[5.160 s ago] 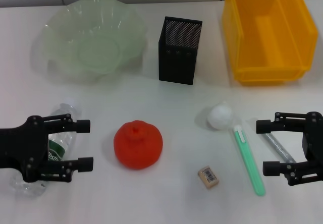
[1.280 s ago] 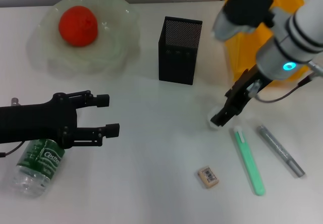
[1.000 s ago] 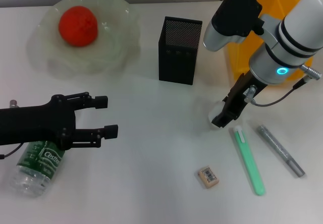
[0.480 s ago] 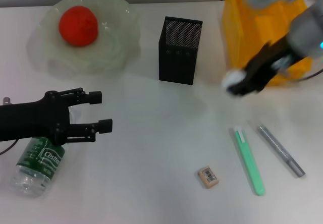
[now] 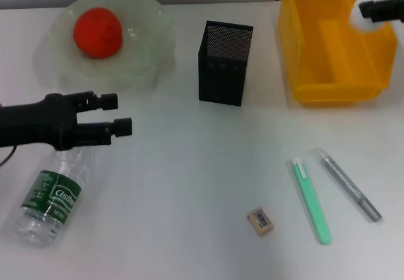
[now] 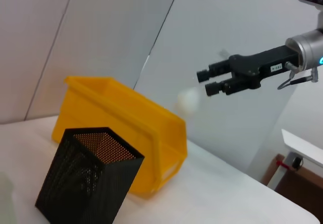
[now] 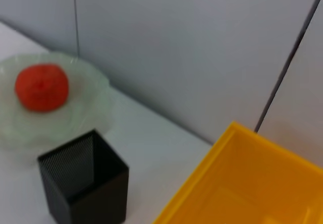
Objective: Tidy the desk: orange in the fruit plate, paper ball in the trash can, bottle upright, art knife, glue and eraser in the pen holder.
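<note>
The orange (image 5: 98, 32) lies in the fruit plate (image 5: 151, 59). My right gripper (image 5: 379, 10) is over the far right wall of the yellow trash can (image 5: 334, 40), fingers apart. The paper ball (image 5: 364, 9) is a white blur just beyond the fingertips; in the left wrist view it (image 6: 188, 99) hangs in the air apart from that gripper (image 6: 208, 81), above the can (image 6: 126, 118). My left gripper (image 5: 118, 113) is open and empty above the cap end of the lying bottle (image 5: 53, 195). The eraser (image 5: 260, 221) lies on the desk (image 5: 189, 185).
The black mesh pen holder (image 5: 225, 62) stands between the plate and the trash can. A green art knife (image 5: 310, 199) and a grey glue stick (image 5: 350, 188) lie side by side at the front right, near the eraser.
My right gripper lifted the paper ball off the desk and carried it back and right over the trash can; the ball now sits clear of the fingers. My left gripper moved back a little.
</note>
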Controlling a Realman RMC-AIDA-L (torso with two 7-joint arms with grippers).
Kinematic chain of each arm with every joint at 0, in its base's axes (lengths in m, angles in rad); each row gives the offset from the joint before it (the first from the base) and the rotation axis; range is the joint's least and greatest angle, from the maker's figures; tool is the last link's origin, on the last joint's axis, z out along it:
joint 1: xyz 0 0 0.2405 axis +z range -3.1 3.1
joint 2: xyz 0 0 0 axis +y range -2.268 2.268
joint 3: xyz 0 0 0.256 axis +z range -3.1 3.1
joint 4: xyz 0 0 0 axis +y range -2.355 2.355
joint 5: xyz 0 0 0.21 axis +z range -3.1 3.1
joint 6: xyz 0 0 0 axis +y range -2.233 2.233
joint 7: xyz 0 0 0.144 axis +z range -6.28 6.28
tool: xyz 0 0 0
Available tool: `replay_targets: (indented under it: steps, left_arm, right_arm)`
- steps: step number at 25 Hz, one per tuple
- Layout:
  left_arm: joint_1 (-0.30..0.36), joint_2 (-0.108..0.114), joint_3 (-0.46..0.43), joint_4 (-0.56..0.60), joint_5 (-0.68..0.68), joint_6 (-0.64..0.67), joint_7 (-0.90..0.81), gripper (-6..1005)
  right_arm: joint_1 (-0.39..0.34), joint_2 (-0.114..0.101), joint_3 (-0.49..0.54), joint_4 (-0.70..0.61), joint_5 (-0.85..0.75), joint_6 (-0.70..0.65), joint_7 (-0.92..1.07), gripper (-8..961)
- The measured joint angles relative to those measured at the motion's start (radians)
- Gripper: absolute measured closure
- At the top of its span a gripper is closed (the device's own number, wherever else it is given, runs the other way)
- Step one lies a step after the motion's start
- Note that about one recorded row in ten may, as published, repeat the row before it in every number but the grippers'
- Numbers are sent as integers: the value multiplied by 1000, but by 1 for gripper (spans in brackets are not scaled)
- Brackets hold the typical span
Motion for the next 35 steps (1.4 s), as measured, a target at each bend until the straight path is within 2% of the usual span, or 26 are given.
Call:
replay_targets:
  steps: [4, 5, 6, 9, 10, 11, 14, 15, 16, 18, 19, 20, 21, 24, 25, 26, 30, 35]
  left_arm:
    - [-10, -5, 5, 54, 23, -1, -83, 189]
    - [-19, -6, 5, 106, 55, -2, -182, 190]
    - [-19, -6, 5, 106, 55, -2, -182, 191]
    - [-47, -4, 5, 193, 144, -1, -369, 192]
    - [-72, -2, 6, 251, 224, -1, -506, 193]
    - [-72, -2, 6, 251, 224, -1, -506, 194]
    - [-115, -4, 6, 316, 362, -5, -661, 195]
    - [-152, -13, 6, 343, 484, -15, -746, 196]
    - [-152, -13, 6, 343, 484, -15, -746, 197]
    - [-179, -24, 6, 353, 582, -30, -795, 198]
    - [-192, -33, 6, 355, 627, -44, -811, 198]
    - [-214, -51, 6, 352, 697, -72, -833, 199]
    - [-214, -51, 6, 352, 697, -72, -833, 199]
    - [-238, -69, 28, 317, 759, -140, -859, 201]
    - [-241, -70, 47, 305, 763, -162, -871, 202]
    - [-242, -71, 69, 295, 763, -178, -880, 202]
    - [-228, -73, 192, 285, 763, -265, -939, 205]
    - [-225, -74, 218, 284, 763, -277, -947, 208]
  right_arm:
    - [-14, -1, 2, 46, 48, 60, -30, 384]
    - [-24, -1, 8, 67, 82, 81, -50, 374]
    - [-24, -1, 8, 67, 82, 81, -50, 332]
    - [-46, -1, 50, 101, 189, 79, -108, 205]
    - [-55, -2, 64, 114, 233, 68, -130, 163]
    - [-69, -3, 79, 136, 300, 34, -167, 150]
    - [-115, -6, 98, 191, 452, -74, -286, 113]
    - [-153, -5, 104, 258, 539, -149, -402, 100]
    - [-153, -5, 104, 258, 539, -149, -402, 100]
    - [-174, -5, 104, 342, 599, -212, -508, 100]
    - [-181, -5, 104, 404, 627, -249, -565, 100]
    - [-185, -10, 110, 538, 664, -305, -699, 100]
    - [-185, -10, 110, 538, 664, -305, -699, 100]
    - [-166, -18, 134, 733, 667, -351, -856, 100]
    - [-153, -31, 145, 845, 662, -365, -927, 100]
    - [-153, -31, 145, 845, 662, -365, -927, 100]
    - [-140, -54, 157, 993, 664, -370, -1006, 101]
    - [-140, -57, 158, 998, 661, -380, -1006, 101]
